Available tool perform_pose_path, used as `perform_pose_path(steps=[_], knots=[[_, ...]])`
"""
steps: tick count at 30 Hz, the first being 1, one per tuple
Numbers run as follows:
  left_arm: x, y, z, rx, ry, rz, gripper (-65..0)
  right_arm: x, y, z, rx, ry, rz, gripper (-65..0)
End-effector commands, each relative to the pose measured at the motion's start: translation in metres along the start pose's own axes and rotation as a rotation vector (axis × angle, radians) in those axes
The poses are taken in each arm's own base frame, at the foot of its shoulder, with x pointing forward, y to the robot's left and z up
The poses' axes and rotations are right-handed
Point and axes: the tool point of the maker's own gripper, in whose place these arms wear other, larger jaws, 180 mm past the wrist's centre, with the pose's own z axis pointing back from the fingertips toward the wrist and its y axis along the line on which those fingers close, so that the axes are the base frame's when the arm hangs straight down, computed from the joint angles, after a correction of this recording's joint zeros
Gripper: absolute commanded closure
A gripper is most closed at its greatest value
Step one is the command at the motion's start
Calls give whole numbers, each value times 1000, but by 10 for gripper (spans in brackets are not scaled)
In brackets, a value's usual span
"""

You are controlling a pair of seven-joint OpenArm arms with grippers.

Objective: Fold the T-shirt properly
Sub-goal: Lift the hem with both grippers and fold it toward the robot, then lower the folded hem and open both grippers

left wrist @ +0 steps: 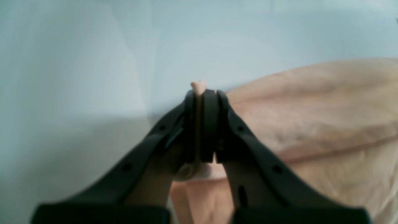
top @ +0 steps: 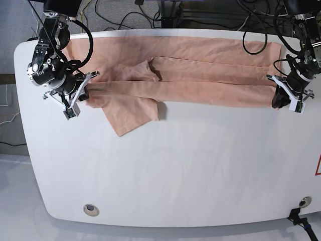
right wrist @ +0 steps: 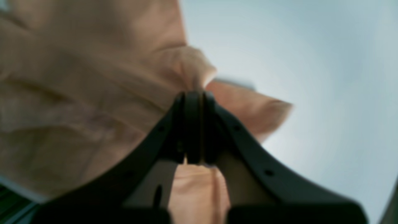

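The peach T-shirt [top: 190, 75] lies folded lengthwise in a long band across the far half of the white table [top: 170, 170]. One sleeve [top: 133, 118] sticks out toward the front. At the band's left end in the base view, my right gripper [top: 83, 95] is shut on the fabric edge. Its wrist view shows the black jaws [right wrist: 192, 95] pinching bunched cloth [right wrist: 77, 93]. My left gripper [top: 277, 98] is shut on the opposite end. In its wrist view a small nub of peach cloth pokes out between the closed fingertips [left wrist: 202, 91], and the rest of the shirt [left wrist: 311, 109] spreads to the right.
Black cables [top: 150, 15] run behind the table's far edge. Two round fittings sit near the front edge, one at the left [top: 91, 209] and one at the right corner [top: 302, 202]. The rounded table edges lie close to both arms.
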Motion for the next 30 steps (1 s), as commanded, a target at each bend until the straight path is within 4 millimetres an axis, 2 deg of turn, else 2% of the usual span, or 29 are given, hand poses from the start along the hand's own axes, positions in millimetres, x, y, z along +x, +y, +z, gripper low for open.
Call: perform_pose_path(steps=[1,5,9,12,19,23,27,28,30], knots=[[13,2,6,5,-39,-23,0,5,1,6,14,-32,3,0],[-4,5,13,13,1,-15,0,-15,10,5,41,10,-15,0],[-9,11,16,29,12,-10,0,-29,11,5,39,44,-15,0],[-17,18,20,37,47,-21,0,-30,10,5,39,49,-16,0],[-19,21,20,40,54,-19,0,-32,5,7,27,58,-6,0],[-35,26,19,47,90,13,0,-46,9,7,36,89,-13,0],[-43,27,19,48,109,24,0,-53,12,7,45,103,-20,0],[-46,29,20,50,131,20,0,-54,13,7,45,107,-20,-14],[-49,35,24,56,177,0,-14,-54,13,7,45,107,-20,-94]])
